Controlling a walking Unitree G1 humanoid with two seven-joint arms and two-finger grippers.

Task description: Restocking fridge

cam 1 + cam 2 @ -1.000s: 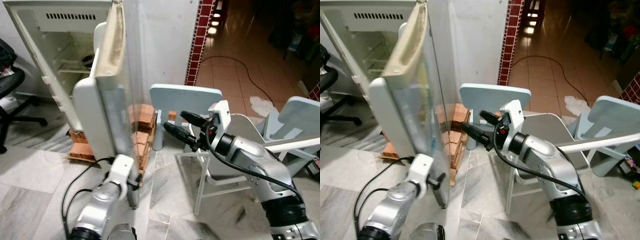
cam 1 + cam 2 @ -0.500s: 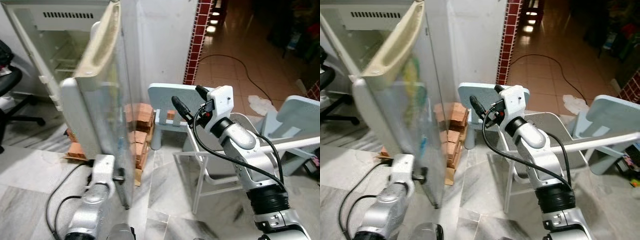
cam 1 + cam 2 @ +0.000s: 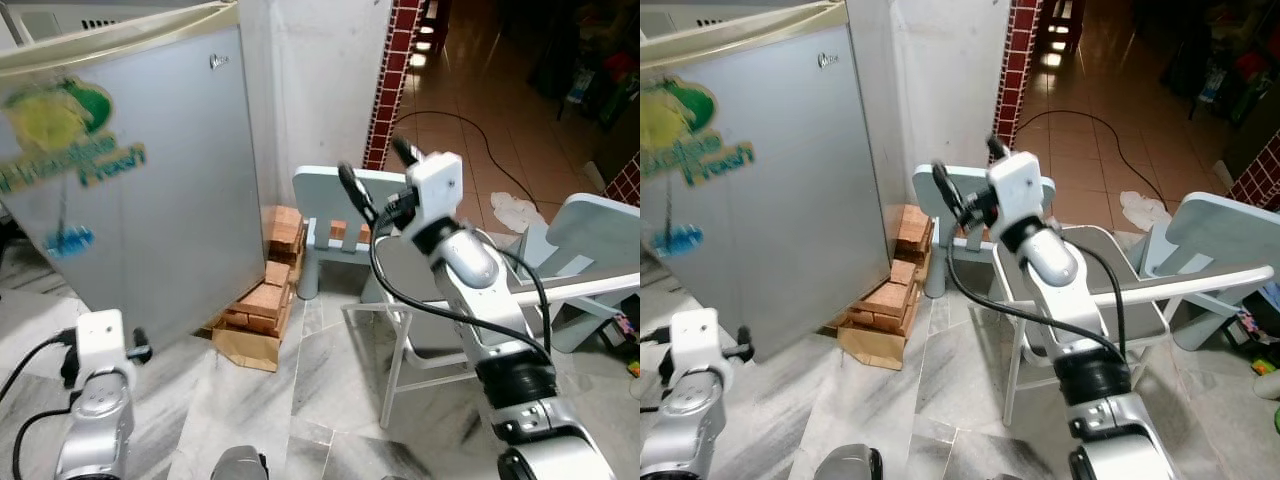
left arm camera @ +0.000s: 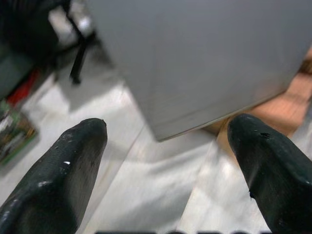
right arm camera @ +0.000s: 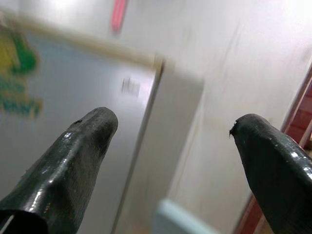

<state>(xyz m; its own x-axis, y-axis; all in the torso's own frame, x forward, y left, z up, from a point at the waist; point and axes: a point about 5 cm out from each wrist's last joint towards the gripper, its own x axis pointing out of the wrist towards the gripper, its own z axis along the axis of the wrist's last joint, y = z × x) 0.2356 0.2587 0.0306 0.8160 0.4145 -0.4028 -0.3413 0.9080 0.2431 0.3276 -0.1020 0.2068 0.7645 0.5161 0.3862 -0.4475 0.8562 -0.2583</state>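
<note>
The small silver fridge [image 3: 130, 180] stands at the left with its door partly open, a green and yellow logo on the front. My left gripper [image 4: 165, 131] hangs low in front of the door's bottom corner, open and holding nothing, and its white wrist [image 3: 100, 335] is at the lower left. My right gripper [image 3: 372, 168] is raised beside the fridge's right side, open and holding nothing. In the right wrist view the fridge's top corner [image 5: 161, 73] lies between the fingers, at a distance.
Stacked bricks [image 3: 262, 300] and a cardboard piece [image 3: 245, 345] sit at the fridge's right foot. A light blue child chair [image 3: 335, 190] stands behind my right arm, with a white-framed grey chair [image 3: 440, 330] under it and another blue chair [image 3: 600, 225] at the far right. A black office chair [image 4: 29, 53] is left of the fridge.
The fridge door has swung from half open towards shut. My left arm has moved to the lower left, off the door's edge. My right gripper has lifted slightly.
</note>
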